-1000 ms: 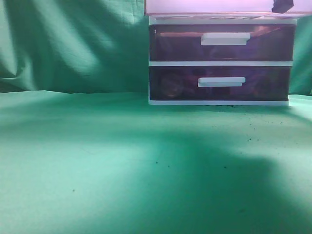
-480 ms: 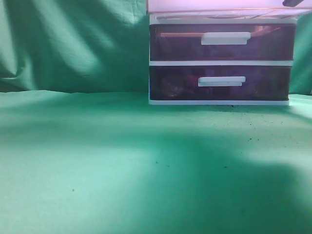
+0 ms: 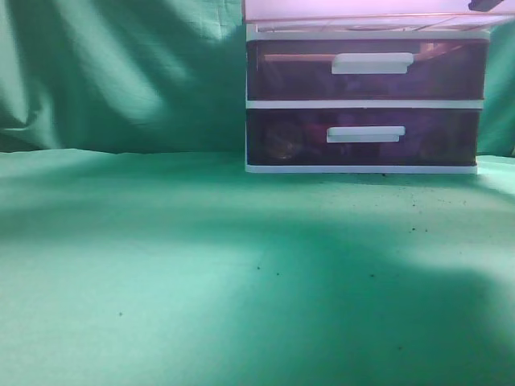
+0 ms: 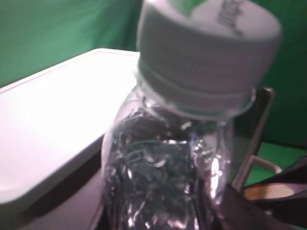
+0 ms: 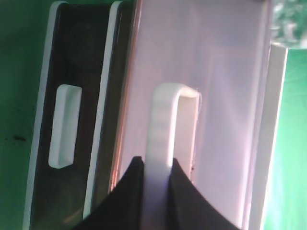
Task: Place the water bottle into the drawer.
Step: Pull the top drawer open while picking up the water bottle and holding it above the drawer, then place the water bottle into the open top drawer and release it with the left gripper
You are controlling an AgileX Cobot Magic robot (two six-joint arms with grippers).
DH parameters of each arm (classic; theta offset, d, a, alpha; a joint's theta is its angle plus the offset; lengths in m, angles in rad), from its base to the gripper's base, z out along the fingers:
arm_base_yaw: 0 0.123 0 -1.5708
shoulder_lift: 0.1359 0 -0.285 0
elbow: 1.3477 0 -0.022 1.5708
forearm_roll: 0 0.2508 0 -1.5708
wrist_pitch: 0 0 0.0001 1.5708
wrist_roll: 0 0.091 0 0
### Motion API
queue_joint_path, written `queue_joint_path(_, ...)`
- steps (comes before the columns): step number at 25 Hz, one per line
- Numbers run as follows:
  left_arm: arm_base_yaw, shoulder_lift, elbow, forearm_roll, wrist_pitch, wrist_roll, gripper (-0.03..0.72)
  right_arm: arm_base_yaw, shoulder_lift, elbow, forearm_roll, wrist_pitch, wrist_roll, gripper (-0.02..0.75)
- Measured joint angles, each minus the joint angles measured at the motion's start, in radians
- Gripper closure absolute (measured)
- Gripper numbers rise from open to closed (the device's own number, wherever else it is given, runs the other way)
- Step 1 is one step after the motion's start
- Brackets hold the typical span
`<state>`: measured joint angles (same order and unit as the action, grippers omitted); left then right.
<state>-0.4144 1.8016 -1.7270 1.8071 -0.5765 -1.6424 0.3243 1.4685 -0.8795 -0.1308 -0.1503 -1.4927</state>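
The clear water bottle [image 4: 163, 167] with a white cap [image 4: 206, 43] fills the left wrist view. My left gripper [image 4: 163, 218] is shut on its body, with the fingers mostly hidden behind it. The drawer [image 5: 220, 96], light reddish-purple, is the unit's top one. My right gripper [image 5: 156, 165] is shut on its white bar handle [image 5: 165, 120]. In the exterior view only the drawer's lower front edge [image 3: 354, 10] and a dark bit of the right gripper [image 3: 484, 5] show at the top. The bottle is out of that view.
The drawer unit [image 3: 366, 104] stands at the back right on green cloth [image 3: 201, 265], with two darker purple drawers, both shut, below the top one. Its white top [image 4: 48, 120] lies left of the bottle. A green backdrop hangs behind.
The dark bit of the right gripper at the top of the exterior view has moved up and right, and the top drawer's front has shifted slightly. Since half a second ago nothing has moved.
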Motion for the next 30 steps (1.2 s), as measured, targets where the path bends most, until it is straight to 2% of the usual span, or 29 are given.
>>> queue_joint_path(6,-0.008,0.081,-0.006,0.000,0.102,0.015,0.419,0.000,0.000,0.002,-0.014,-0.002,0.035,0.652)
queue_joint_path(17,-0.012,0.126,-0.008,0.000,0.118,0.052,0.419,0.000,0.000,0.002,-0.023,0.001,0.066,0.652)
queue_joint_path(21,-0.012,0.126,-0.008,-0.002,0.139,0.054,0.216,0.000,0.000,0.002,-0.025,0.012,0.075,0.652)
queue_joint_path(23,-0.010,0.126,-0.010,-0.040,0.150,0.058,0.096,0.000,-0.001,0.002,-0.025,0.015,0.080,0.652)
queue_joint_path(25,-0.010,0.126,-0.019,-0.093,0.158,0.060,0.034,0.000,-0.002,0.002,-0.027,0.015,0.086,0.652)
queue_joint_path(29,-0.010,0.128,-0.079,-0.174,0.162,0.062,0.044,0.000,-0.002,0.002,-0.030,0.016,0.088,0.652)
queue_joint_path(30,-0.010,0.130,-0.096,-0.189,0.164,0.062,0.092,0.000,-0.002,0.002,-0.030,0.016,0.088,0.652)
